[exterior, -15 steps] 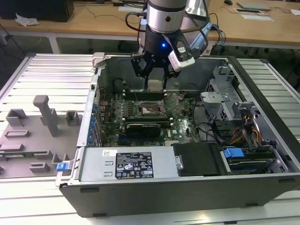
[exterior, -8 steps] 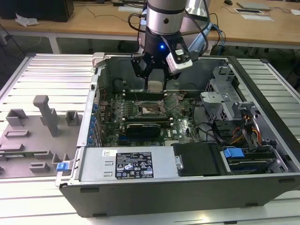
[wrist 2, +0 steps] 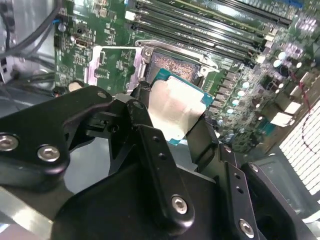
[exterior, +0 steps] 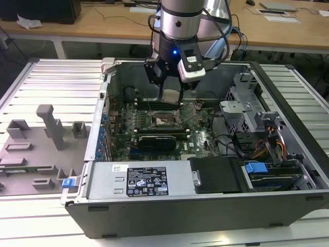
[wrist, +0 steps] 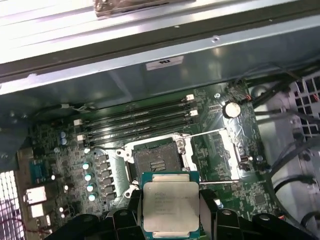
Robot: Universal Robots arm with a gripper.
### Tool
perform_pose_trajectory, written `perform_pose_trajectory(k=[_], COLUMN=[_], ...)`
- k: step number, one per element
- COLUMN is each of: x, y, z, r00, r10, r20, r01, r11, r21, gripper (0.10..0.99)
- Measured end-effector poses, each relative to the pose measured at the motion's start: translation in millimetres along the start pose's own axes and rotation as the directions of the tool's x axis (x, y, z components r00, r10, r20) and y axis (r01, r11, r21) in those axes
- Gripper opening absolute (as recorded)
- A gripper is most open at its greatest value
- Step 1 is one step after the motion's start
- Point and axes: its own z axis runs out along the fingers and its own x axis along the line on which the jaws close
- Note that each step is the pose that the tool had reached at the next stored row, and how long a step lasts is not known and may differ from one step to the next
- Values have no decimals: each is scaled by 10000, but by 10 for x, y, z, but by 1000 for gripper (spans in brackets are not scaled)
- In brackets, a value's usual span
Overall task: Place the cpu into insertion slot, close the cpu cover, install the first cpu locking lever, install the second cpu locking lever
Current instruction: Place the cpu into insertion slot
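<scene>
Exterior view: we see gripper (exterior: pixel 169 96) in upper centre of frame, inside open computer case (exterior: pixel 205 221), fingers clamped on cpu (exterior: pixel 169 94); insertion slot (exterior: pixel 165 121) lower in frame, apart from chip

Second wrist view: we see black fingers (wrist 2: pixel 141 112) pinching cpu by opposite edges, metal top showing, slot uncovered beyond

First wrist view: we see cpu level, near slot but not seated; memory slots (wrist: pixel 135 122) beyond the slot

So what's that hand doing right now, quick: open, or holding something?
The hand: closed on the cpu, gripping it by two opposite edges; the chip is not yet in the insertion slot.
</scene>
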Motion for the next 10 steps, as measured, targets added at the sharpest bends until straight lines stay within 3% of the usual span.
perform_pose_trajectory(k=[4,10], x=[0,0], y=[0,0], z=[2,6], r00=[9975,9843], r10=[702,1758], r20=[60,150], r01=[-702,-1758], r11=[9975,9844], r21=[-7,-25], gripper=[541,541])
